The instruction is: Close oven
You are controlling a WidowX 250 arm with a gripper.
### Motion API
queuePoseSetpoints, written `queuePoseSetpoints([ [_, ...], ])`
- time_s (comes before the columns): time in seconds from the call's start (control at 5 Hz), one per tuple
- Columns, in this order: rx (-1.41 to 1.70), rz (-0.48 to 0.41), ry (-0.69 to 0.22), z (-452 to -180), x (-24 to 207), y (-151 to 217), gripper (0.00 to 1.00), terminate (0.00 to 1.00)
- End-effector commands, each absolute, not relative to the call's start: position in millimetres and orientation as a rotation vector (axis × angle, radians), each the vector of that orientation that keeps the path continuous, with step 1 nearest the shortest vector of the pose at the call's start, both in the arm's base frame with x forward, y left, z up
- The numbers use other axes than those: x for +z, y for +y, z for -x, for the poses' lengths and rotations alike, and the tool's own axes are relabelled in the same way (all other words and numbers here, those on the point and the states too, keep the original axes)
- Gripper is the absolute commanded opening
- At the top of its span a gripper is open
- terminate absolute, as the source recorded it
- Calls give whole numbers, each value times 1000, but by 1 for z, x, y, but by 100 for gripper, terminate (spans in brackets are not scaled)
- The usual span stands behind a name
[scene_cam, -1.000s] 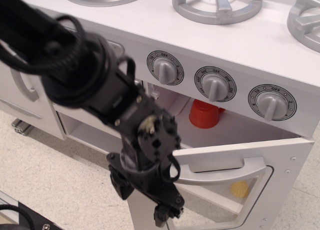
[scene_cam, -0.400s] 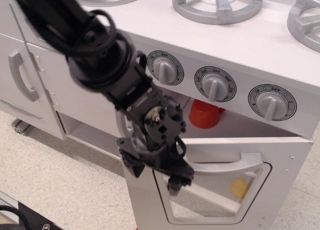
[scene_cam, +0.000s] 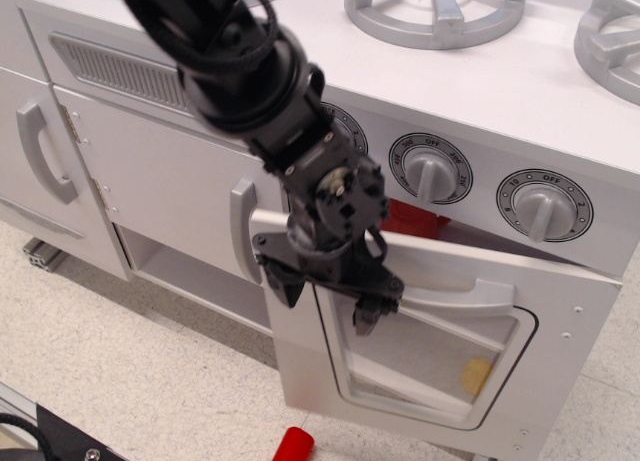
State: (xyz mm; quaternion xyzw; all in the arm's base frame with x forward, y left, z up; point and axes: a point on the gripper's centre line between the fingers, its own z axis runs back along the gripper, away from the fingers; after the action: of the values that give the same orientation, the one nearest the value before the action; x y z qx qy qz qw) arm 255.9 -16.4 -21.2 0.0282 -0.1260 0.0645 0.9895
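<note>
The oven fills the lower middle and right of the view, its white door tilted a little out from the frame, with a narrow gap open along the top edge. The black gripper hangs against the upper left part of that door, over the corner of the rounded clear window. Its two fingers point downward with a clear space between them and nothing held in that space; whether they press on the door surface cannot be told. Just to the right of the fingers runs the horizontal grey bar handle. Above and to the right of them a red cup shows through the gap inside the oven, under a row of grey knobs. Through the window, down and right of the fingers, lies a small yellow object. Below the fingers, on the floor, sits a red object. To their left stands a white cabinet door with a vertical grey handle.
</note>
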Motion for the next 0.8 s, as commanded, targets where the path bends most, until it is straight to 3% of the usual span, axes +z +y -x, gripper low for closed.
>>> queuePoseSetpoints([
  [0.0, 191, -47, -289, -283, -7, -8, 100, 0],
  [0.4, 206, -35, -267, -287, -4, -7, 100, 0],
  [0.6, 150, -25, -258, -265, 10, -8, 100, 0],
])
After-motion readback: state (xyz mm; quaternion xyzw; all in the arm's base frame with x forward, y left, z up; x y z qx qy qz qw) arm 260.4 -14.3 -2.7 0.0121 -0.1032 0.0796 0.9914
